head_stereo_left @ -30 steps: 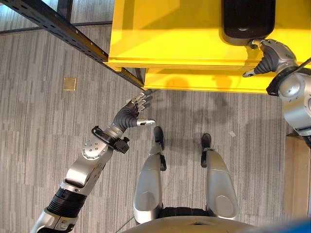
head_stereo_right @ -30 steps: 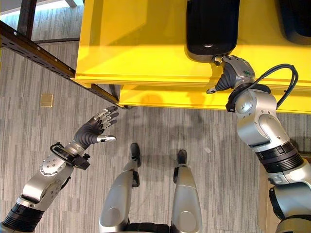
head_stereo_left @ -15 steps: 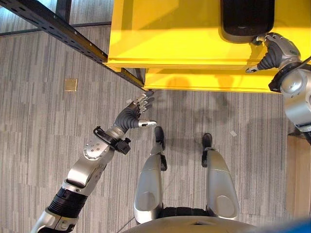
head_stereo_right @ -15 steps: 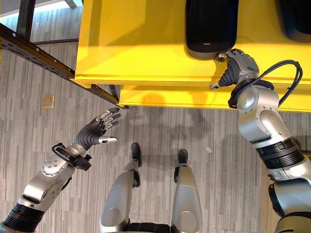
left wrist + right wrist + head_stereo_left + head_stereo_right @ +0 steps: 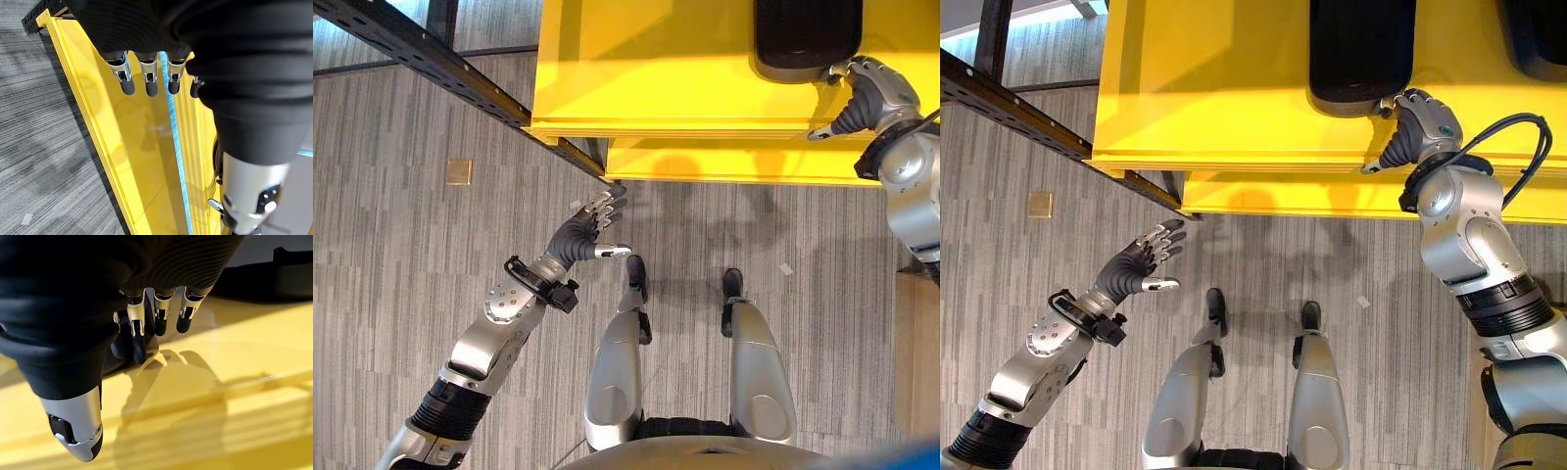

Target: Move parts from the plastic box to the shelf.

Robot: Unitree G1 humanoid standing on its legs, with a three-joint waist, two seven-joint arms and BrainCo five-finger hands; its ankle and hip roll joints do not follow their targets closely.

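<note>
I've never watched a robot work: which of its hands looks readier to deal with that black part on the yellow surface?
Probably the right hand: it is up at the near end of the black part on the yellow shelf. The left hand hangs open over the floor, below the shelf.

Yellow shelf: a large bright-yellow rack shelf with a smooth, glossy surface, seen from above; a second yellow shelf is set lower beneath it. Black part [image 5: 1361, 49]: a dark, glossy, elongated piece with rounded corners and a paler grey band along its near end, lying flat on the yellow surface close to the near rim. A second black part [image 5: 1538, 34] lies further right, cut by the frame edge; its full shape cannot be told.
</note>
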